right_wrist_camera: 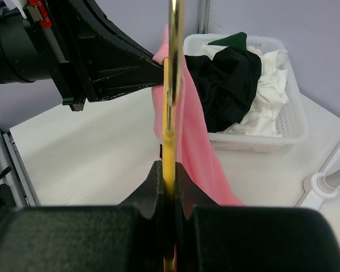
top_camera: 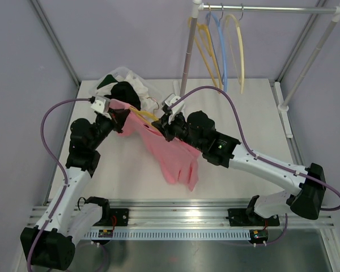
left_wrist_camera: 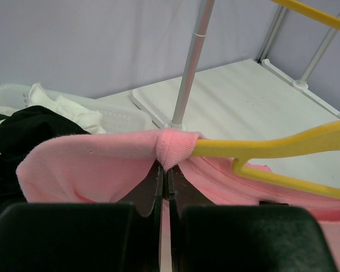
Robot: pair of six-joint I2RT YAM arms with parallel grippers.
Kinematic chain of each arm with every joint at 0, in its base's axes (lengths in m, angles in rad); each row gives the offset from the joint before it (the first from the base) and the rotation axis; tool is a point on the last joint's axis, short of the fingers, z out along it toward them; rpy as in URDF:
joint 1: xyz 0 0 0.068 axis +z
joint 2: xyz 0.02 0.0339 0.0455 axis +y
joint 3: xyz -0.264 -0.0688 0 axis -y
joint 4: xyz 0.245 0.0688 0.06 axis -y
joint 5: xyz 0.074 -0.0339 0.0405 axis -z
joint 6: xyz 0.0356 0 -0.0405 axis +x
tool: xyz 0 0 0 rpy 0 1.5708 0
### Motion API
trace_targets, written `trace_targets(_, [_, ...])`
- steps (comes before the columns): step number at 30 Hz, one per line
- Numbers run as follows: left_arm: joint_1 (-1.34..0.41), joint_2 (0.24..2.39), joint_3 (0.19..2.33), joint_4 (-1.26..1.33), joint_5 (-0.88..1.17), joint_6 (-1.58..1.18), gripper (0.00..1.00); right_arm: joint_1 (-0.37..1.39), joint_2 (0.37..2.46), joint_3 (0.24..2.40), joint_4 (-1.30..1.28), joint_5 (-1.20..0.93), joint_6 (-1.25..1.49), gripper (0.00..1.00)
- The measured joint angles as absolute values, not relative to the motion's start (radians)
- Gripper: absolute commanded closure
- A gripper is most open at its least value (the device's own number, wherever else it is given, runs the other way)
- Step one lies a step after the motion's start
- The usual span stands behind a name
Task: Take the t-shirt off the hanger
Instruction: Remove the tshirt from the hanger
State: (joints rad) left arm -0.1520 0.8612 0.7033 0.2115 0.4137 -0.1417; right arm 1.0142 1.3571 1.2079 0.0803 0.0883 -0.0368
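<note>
Left gripper [left_wrist_camera: 164, 173] clamped on bunched edge of pink t-shirt [top_camera: 171, 154], right gripper [right_wrist_camera: 169, 170] pinched shut on yellow hanger [left_wrist_camera: 272, 147], shirt partly over hanger end, hanging between the arms above table [top_camera: 260, 116], laundry basket [right_wrist_camera: 260, 141] of clothes behind

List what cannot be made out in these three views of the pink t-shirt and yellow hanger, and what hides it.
Top view: the right gripper covers the middle of the yellow plastic hanger.
Left wrist view: the pink fabric t-shirt wraps the hanger's end and the tips of the left gripper.
Right wrist view: the hanger shows edge-on, outline unreadable; black clothes hide the white plastic basket's floor.
</note>
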Motion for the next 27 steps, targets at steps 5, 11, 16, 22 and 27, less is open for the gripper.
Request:
trace_targets(5, [-0.152,0.863,0.709,0.198,0.410,-0.133,1.00,1.015,1.368,1.233,0.047,0.117,-0.055,1.00])
trace_targets(11, [-0.134,0.881,0.787,0.090,0.354,-0.141,1.00,1.015,1.402,1.290,-0.068,0.139,-0.147,1.00])
trace_targets(16, [-0.056,0.945,0.864,0.006,0.350,-0.178,1.00,1.017,1.374,1.254,-0.110,0.107,-0.237,1.00])
trace_targets(22, [0.040,1.095,0.931,-0.104,0.471,-0.231,1.00,1.019,1.198,1.110,-0.109,0.044,-0.283,1.00])
trace_targets(27, [0.067,1.172,0.958,-0.150,0.598,-0.262,1.00,1.019,1.111,1.074,-0.093,0.041,-0.281,1.00])
